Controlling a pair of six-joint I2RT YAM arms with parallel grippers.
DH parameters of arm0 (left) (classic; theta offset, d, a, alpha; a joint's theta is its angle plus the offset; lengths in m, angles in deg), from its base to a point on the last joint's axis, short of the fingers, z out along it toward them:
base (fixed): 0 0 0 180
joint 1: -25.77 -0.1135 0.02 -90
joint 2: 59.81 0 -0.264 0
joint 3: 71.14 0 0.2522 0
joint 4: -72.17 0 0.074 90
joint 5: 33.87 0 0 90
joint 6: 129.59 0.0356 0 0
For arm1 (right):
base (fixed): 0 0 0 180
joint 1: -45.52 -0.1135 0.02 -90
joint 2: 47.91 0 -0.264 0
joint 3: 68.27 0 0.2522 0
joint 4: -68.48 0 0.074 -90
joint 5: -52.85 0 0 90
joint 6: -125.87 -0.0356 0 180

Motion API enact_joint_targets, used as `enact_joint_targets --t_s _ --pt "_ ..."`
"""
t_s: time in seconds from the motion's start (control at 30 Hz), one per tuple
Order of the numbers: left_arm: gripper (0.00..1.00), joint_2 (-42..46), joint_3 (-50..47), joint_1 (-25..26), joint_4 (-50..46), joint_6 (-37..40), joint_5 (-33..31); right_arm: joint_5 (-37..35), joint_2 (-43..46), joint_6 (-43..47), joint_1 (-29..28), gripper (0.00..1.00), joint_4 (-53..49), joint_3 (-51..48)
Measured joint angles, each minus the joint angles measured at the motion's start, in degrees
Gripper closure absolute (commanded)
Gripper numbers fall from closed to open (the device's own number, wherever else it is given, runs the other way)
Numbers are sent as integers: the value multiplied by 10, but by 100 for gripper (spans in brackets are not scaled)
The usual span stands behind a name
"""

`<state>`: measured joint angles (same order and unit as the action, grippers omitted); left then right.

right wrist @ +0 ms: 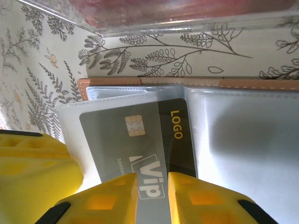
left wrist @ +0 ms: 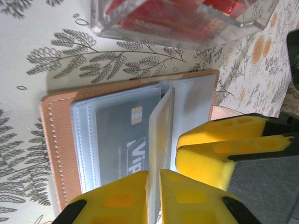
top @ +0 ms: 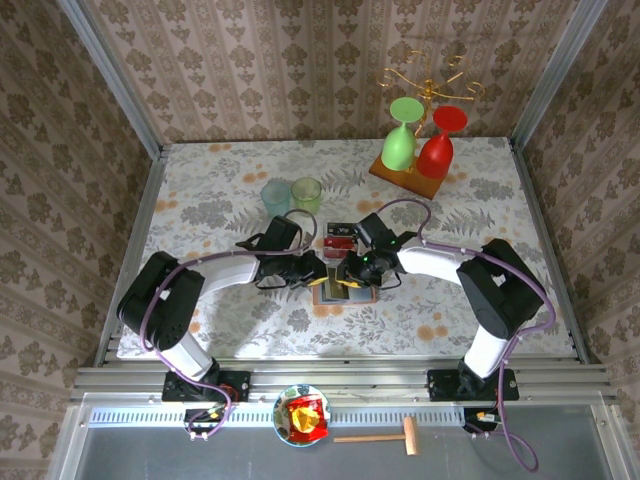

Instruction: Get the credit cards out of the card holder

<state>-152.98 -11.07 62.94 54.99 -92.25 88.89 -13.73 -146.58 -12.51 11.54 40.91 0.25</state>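
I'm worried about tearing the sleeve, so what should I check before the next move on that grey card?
1. Card holder lying open: ok.
2. Left gripper jaws shut on the clear sleeve flap: ok.
3. Grey card with one end uncovered by the sleeve: ok.
4. Right gripper actually holding the grey card: no.
5. Clear box apart from the card holder: ok.

Bright, soft shadows, blurred near edges

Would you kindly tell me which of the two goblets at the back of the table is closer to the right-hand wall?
The red goblet; the green goblet beside it is to its left, farther from that wall.
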Motion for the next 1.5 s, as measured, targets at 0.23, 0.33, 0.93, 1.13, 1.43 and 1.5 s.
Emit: enact_joint_targets --t_s 0.23,0.33,0.93,1.13,1.43,1.5 --pt "84 1 11 2 -42 14 -24 2 3 0 4 76 4 -2" --pt "83 7 12 -1 -63 21 -40 2 3 0 5 76 4 -4" --pt "94 -23 19 14 -43 27 -21 8 3 0 16 77 4 -13" --pt "97 -36 19 14 -40 28 -19 15 3 0 20 78 6 -19" --pt "99 -38 18 14 -48 30 -30 26 -1 0 22 79 25 -28" --pt "99 -38 17 14 -49 31 -31 28 -3 0 22 79 27 -31"
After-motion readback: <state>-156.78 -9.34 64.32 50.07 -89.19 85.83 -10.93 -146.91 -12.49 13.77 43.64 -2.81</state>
